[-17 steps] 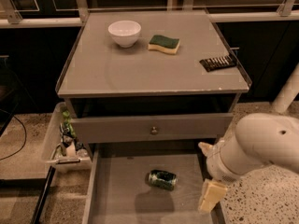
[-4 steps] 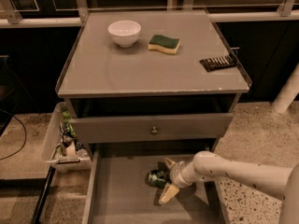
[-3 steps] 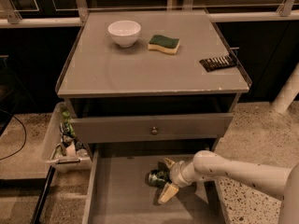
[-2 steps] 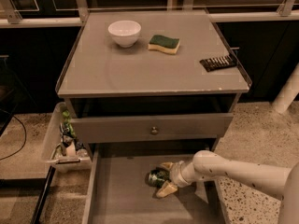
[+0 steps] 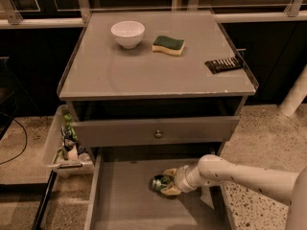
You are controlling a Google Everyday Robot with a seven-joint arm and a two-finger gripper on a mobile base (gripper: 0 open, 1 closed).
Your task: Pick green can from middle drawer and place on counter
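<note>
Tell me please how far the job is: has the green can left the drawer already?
Not yet. Done: the middle drawer stands pulled open. In hand: the grasp. The hand is down inside the drawer, right at the green can, which lies on its side on the drawer floor. Left: lifting the can out and setting it on the counter, where no can stands so far.
</note>
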